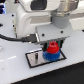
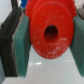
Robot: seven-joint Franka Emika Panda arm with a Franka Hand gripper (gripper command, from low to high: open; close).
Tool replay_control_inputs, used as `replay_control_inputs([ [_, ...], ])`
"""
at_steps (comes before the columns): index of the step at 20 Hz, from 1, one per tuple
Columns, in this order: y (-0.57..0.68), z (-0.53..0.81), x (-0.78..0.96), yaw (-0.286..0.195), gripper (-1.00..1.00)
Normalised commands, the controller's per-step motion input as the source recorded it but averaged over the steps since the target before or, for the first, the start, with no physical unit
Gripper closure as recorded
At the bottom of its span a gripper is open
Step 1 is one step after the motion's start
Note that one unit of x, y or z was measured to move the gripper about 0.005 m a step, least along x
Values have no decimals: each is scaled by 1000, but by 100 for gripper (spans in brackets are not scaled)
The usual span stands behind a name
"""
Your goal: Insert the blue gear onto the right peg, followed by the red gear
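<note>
Gripper (image 1: 51, 46) is clamped on red gear (image 2: 49, 31) for you, just above blue gear (image 1: 51, 56) on base plate (image 1: 34, 59).

Both views are small, soft and bright. The wrist view blurs heavily at its edges. The white table (image 1: 10, 70) glares, washing out detail.

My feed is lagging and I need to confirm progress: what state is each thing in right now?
Round bright-red plastic gear: held between the gripper pads, centre hole visible, just above the blue gear.
Flat bright-blue toothed gear: lying on the base plate under the red gear; its peg is hidden.
Gripper: shut on the red gear, over the plate.
Grey black-bordered base plate: flat on the white table.
</note>
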Motion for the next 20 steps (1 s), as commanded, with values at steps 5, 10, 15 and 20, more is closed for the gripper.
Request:
replay_control_inputs([
  [5,49,103,51,0,100],
  [10,23,163,-15,0,100],
  [15,55,189,63,0,100],
  [20,27,-14,35,0,100],
])
